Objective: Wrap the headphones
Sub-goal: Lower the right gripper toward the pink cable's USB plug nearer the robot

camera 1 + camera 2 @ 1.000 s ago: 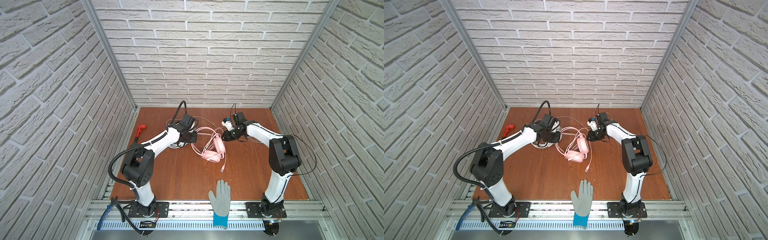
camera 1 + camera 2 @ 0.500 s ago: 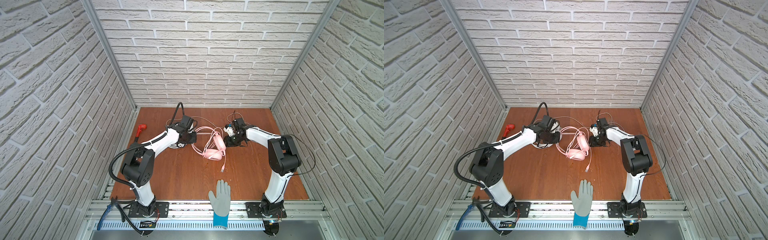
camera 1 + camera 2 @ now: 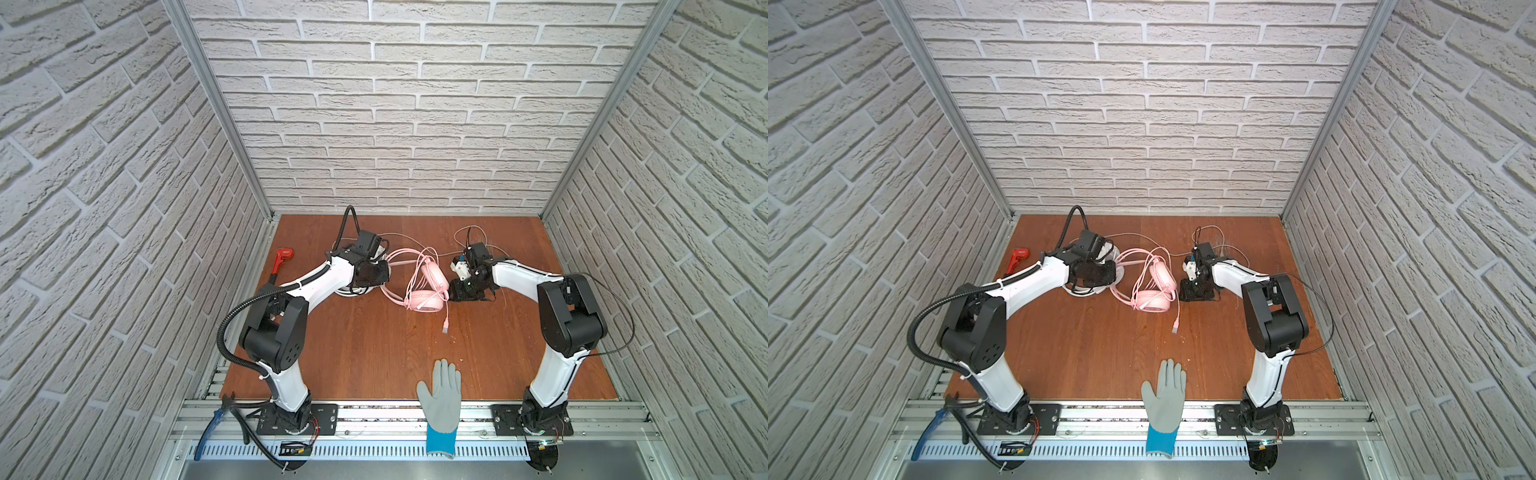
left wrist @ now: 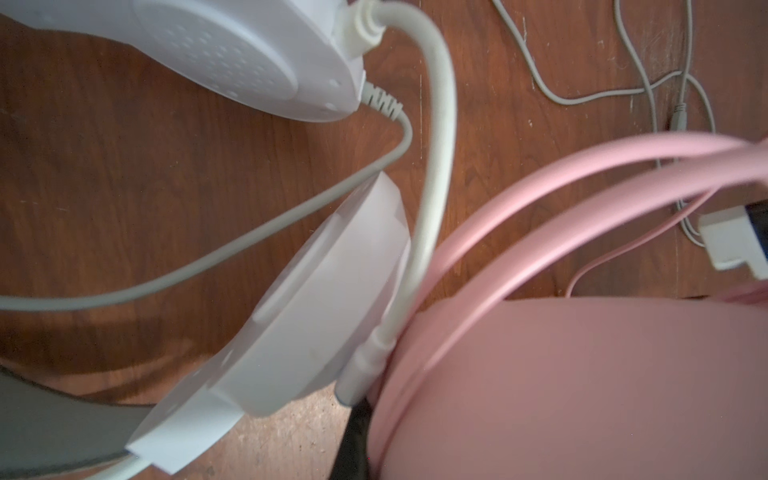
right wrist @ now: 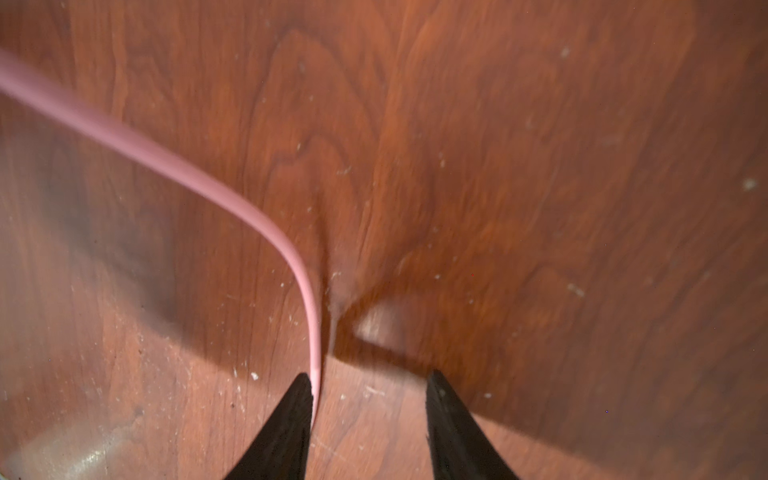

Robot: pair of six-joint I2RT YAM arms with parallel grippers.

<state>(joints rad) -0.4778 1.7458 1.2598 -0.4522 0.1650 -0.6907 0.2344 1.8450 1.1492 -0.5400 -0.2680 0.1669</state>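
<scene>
Glove (image 3: 442, 395): flat over the front edge of the table (image 3: 365, 353).
Plug (image 3: 445, 328): end of the pink cable (image 5: 313, 332), on bare wood behind the glove.
Pink headset (image 3: 424, 299): mid-table between the arms, just left of the right gripper (image 5: 370, 378).
Right gripper: tips at the wood, fingers (image 5: 286, 428) apart; cable runs along one finger's inner side, unpinched.
Left gripper (image 3: 374, 272): closed, over the white headset (image 4: 324, 291); grip unclear.
Red tool (image 3: 281, 259): far left, well apart.

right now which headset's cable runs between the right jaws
The pink headset: its pink cable lies inside the open right jaws; the white headset has a grey cable.
</scene>
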